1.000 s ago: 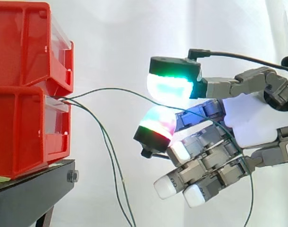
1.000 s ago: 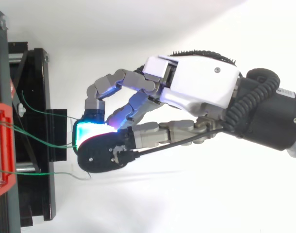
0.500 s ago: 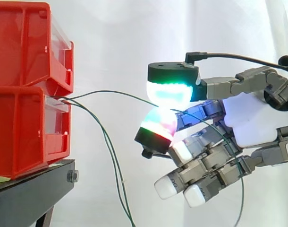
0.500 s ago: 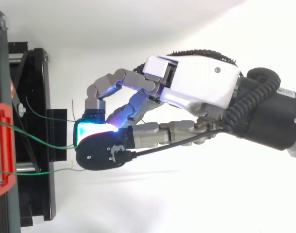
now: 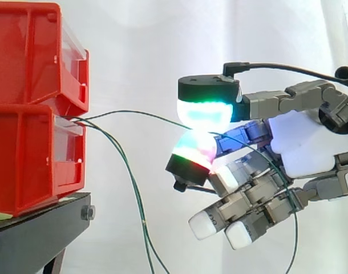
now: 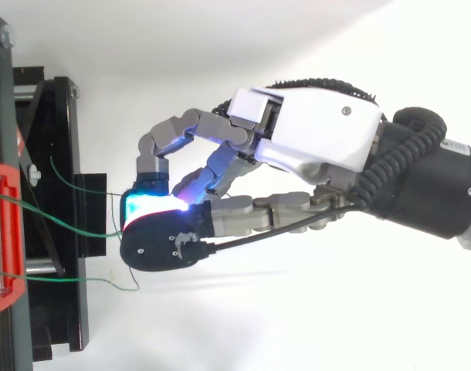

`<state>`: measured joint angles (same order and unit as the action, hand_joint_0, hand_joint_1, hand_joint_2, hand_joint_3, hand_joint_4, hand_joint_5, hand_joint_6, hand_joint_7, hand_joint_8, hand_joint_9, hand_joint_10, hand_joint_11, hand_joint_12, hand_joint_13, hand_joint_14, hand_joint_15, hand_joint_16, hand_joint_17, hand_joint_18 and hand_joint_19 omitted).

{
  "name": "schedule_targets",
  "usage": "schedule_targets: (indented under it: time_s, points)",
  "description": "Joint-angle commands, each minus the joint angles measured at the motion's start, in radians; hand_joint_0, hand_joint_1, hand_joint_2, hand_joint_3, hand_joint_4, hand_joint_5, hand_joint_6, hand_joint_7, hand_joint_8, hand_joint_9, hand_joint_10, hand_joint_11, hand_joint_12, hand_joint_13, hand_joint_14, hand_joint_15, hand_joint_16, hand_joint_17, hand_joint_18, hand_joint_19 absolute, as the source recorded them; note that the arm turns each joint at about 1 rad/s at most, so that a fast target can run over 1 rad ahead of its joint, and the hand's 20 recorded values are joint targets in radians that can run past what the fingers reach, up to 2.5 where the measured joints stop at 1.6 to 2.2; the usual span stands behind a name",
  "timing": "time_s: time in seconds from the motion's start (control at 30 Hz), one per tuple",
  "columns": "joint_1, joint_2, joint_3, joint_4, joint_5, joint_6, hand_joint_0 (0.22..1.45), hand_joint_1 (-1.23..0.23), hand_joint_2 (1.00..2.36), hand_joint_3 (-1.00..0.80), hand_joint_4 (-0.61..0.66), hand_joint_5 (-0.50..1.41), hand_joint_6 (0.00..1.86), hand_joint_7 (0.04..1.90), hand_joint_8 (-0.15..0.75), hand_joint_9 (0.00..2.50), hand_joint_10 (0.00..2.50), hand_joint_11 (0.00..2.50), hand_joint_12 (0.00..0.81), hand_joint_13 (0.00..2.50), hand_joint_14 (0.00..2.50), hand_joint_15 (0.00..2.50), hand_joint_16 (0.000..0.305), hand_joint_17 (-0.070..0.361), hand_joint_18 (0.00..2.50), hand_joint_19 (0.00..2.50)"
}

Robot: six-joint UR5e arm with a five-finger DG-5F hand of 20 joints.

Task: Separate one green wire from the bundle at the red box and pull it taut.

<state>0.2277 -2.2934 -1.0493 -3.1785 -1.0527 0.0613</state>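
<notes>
Two stacked red bins (image 5: 31,108) stand at the left on a black stand (image 5: 37,228). Several thin green wires come out of the gap between them. One green wire (image 5: 140,114) runs nearly level from that gap to my hand (image 5: 305,142). It is pinched between an upper pad glowing green and cyan (image 5: 205,108) and a lower pad glowing red and green (image 5: 191,149). Its tail passes in front of the fingers and hangs down at the right (image 5: 294,228). From above, the hand (image 6: 313,139) reaches left toward the red box (image 6: 4,232), and the held wire (image 6: 73,224) spans the gap.
Other green wires (image 5: 134,194) droop from the bins and hang below the picture's bottom edge, left of the hand. From above, two more strands (image 6: 73,280) stick out over the black stand (image 6: 58,193). A white curtain fills the background.
The two glowing pads have come together on the wire. The wire's tail at the right has swung left, and the loose hanging strands have shifted slightly.
</notes>
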Motion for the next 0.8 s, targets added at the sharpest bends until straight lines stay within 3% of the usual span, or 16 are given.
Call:
schedule_targets:
  time_s: [0.0,0.6,0.73,0.77]
  points:
    - [0.001,0.0,0.0,-0.001,0.0,0.0,0.6,-0.78,1.01,0.0,0.01,-0.1,0.9,1.27,0.308,1.13,0.02,0.7,0.404,0.84,0.01,0.36,0.057,0.128,0.85,0.41]
    - [-0.001,-0.001,-0.008,0.025,0.005,-0.006,0.61,-0.78,1.01,0.0,0.03,-0.1,0.9,1.27,0.31,1.13,0.02,0.69,0.411,0.83,0.01,0.35,0.057,0.128,0.84,0.4]
    - [0.002,0.0,-0.052,0.085,0.005,-0.006,0.61,-0.77,1.01,0.0,0.03,-0.1,0.9,1.27,0.314,1.13,0.02,0.7,0.407,0.83,0.01,0.35,0.057,0.128,0.84,0.39]
    - [0.005,-0.001,-0.075,0.124,0.003,-0.005,0.61,-0.77,1.01,-0.01,0.03,-0.1,0.9,1.26,0.311,1.13,0.02,0.7,0.408,0.83,0.01,0.35,0.057,0.128,0.83,0.4]
